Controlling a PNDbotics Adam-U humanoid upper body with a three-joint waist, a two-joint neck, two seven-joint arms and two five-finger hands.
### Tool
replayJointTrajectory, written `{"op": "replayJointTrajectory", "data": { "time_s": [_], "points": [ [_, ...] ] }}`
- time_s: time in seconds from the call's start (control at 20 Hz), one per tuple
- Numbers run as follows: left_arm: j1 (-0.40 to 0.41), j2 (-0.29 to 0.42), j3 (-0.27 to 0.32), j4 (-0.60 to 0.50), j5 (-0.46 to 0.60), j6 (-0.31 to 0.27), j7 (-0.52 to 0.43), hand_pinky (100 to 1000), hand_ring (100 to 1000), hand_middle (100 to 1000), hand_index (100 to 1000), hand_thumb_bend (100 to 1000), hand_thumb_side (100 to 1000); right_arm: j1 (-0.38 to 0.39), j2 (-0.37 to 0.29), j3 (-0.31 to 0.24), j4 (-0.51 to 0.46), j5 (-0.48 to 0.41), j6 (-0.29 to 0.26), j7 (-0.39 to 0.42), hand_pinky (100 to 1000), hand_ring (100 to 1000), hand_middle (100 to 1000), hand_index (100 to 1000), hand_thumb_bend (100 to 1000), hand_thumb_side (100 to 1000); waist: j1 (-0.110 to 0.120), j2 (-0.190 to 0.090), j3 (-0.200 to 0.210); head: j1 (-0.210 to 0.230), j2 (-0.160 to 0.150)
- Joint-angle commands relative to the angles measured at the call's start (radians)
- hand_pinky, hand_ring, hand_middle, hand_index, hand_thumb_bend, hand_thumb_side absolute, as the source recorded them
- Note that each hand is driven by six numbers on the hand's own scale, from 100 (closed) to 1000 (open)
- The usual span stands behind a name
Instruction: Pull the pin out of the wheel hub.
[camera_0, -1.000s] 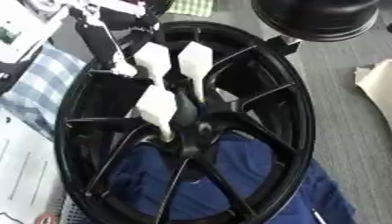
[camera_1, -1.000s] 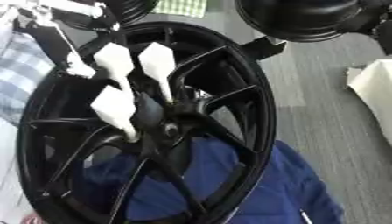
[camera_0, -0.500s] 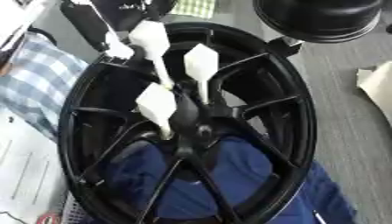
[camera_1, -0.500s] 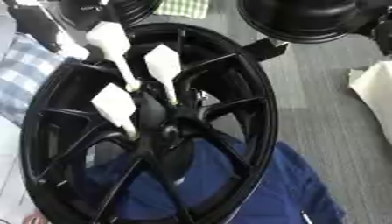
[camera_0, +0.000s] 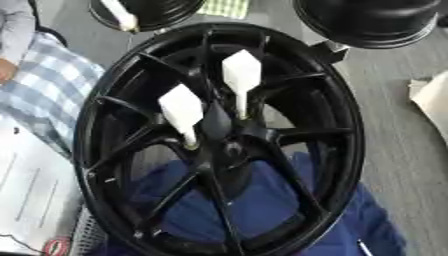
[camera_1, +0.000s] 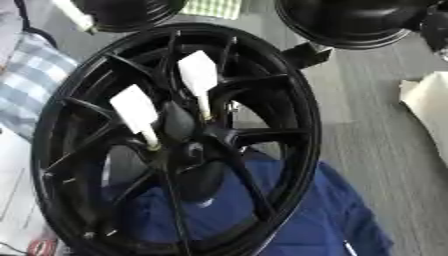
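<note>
A black wheel (camera_0: 219, 140) fills most of our view, lying across a blue cloth (camera_0: 262, 200). At its hub (camera_0: 217, 142), 2 white pins stand up from the bolt holes: the left pin (camera_0: 182, 111) sits just left of the centre, and the right pin (camera_0: 241, 75) rises a little farther off, above the centre. Each has a chunky, block-like head on a thin stem that runs down into the hub. A 3rd white piece (camera_0: 120, 13) shows at the far left, over another black rim (camera_0: 149, 12), well apart from the hub; our left hand carries it, a pin lifted from the hub.

The fingers of neither hand show in either view, so we cannot say anything about them, wide or narrow.

We judge the pins to be light, stiff plastic, with smooth faces that could slip. The wide head is the natural place to take hold, pinched across 2 of its flat faces, close to where the stem begins. The thin stem looks like the weak part, so a pull straight along its line should suit it better than a sideways tug. The wheel itself looks heavy and rigid, but it can turn on the cloth.

A checked cloth (camera_0: 48, 85) lies at the left.
</note>
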Motion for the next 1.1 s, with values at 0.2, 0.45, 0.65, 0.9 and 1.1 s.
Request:
{"op": "replayJointTrajectory", "data": {
  "time_s": [0.2, 0.45, 0.65, 0.9, 1.1],
  "points": [
    [0.297, 0.078, 0.21, 0.041, 0.021, -0.042, 0.197, 738, 571, 337, 445, 144, 100, -0.002, -0.027, -0.039, -0.015, -0.02, -0.009, -0.032, 944, 783, 640, 791, 122, 277, -0.015, -0.02, 0.021, -0.039, -0.017],
    [0.458, 0.006, 0.236, 0.035, 0.003, -0.073, 0.23, 830, 790, 747, 819, 455, 511, -0.007, -0.018, -0.046, -0.015, -0.026, -0.019, -0.038, 943, 782, 639, 791, 123, 277, -0.031, -0.011, 0.023, -0.044, -0.031],
    [0.503, -0.039, 0.253, 0.066, -0.017, -0.085, 0.19, 881, 843, 857, 899, 536, 664, -0.009, -0.014, -0.045, -0.015, -0.025, -0.017, -0.037, 943, 781, 639, 791, 123, 278, -0.037, -0.006, 0.023, -0.044, -0.04],
    [0.503, -0.058, 0.277, 0.057, 0.087, -0.142, 0.247, 837, 767, 713, 773, 318, 624, -0.009, -0.015, -0.048, -0.015, -0.024, -0.02, -0.043, 943, 780, 638, 790, 125, 276, -0.04, -0.003, 0.024, -0.048, -0.044],
    [0.513, -0.111, 0.262, -0.132, 0.325, -0.208, 0.428, 829, 746, 680, 745, 205, 572, -0.022, -0.018, -0.048, -0.015, -0.031, -0.028, -0.043, 942, 780, 639, 790, 129, 269, -0.041, -0.002, 0.022, -0.048, -0.045]
  ]
}}
